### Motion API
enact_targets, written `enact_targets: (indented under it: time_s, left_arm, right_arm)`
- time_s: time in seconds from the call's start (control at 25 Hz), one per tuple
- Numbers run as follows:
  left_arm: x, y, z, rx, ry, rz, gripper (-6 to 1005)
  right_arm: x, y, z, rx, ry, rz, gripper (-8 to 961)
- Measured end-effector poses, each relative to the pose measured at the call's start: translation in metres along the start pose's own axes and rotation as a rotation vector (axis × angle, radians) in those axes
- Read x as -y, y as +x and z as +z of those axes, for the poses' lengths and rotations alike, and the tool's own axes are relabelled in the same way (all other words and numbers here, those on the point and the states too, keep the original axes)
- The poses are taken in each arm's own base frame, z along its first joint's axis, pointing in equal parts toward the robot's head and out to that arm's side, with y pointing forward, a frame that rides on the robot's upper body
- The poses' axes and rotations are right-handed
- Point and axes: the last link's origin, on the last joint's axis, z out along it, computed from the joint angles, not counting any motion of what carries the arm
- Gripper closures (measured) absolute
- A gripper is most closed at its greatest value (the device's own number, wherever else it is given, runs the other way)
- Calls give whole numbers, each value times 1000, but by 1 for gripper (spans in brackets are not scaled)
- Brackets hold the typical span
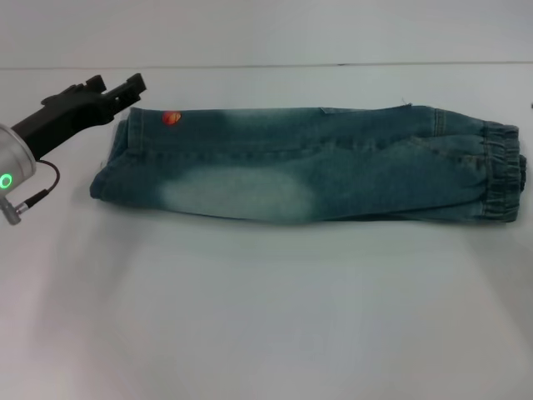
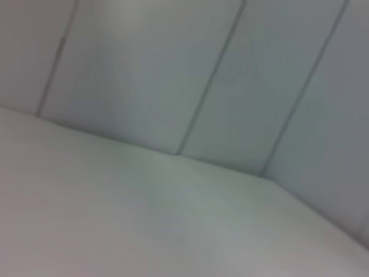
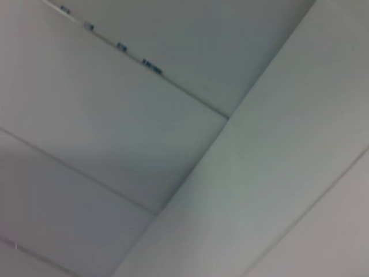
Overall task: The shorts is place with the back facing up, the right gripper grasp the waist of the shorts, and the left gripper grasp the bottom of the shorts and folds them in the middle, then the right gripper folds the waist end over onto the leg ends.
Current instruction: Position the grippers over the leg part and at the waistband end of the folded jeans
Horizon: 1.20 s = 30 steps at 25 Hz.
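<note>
The blue denim shorts (image 1: pixel 308 167) lie flat on the white table (image 1: pixel 266 317) in the head view, folded lengthwise into one long strip. The elastic waist (image 1: pixel 501 171) is at the right end and the leg ends (image 1: pixel 112 162) at the left, with a small red patch (image 1: pixel 171 117) near the far left corner. My left gripper (image 1: pixel 117 86) hovers just beyond the far left corner of the leg ends, open, with nothing between its fingers. The right gripper is out of view. Neither wrist view shows the shorts.
White table surface (image 1: pixel 266 317) stretches in front of the shorts. A pale wall rises behind the table's far edge (image 1: pixel 333 64). Both wrist views show only white panels with seams (image 2: pixel 213 75) (image 3: pixel 190 98).
</note>
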Motion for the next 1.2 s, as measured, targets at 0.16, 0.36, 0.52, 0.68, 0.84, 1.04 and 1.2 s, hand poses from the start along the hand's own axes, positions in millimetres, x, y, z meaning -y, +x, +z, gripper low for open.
enact_targets:
  time_s: [0.16,0.36,0.52,0.68,0.84,1.04,1.2]
  left_arm:
    - [-10,-6,-6,-24,-67,9,168]
    - [-15,-14,-7,-27,-91,-5,70]
    - [-17,-19,-6,-19,-96,3,55]
    - [-17,-20,-6,-17,-97,6,47]
    - [-17,-21,-6,-15,-98,7,47]
    - [-19,-21,-5,-13,-104,9,47]
    - [-21,-21,-3,-6,-114,13,47]
  right_arm:
    - [7,1,-17,-115,38,-29,223]
    - [8,7,-23,-153,46,-28,46]
    - [10,8,-19,-154,66,-28,14]
    - [10,9,-14,-168,76,-34,11]
    - [13,7,-11,-167,110,-47,17]
    - [11,9,0,-198,123,-78,25]
    - [4,9,10,-216,105,-103,31]
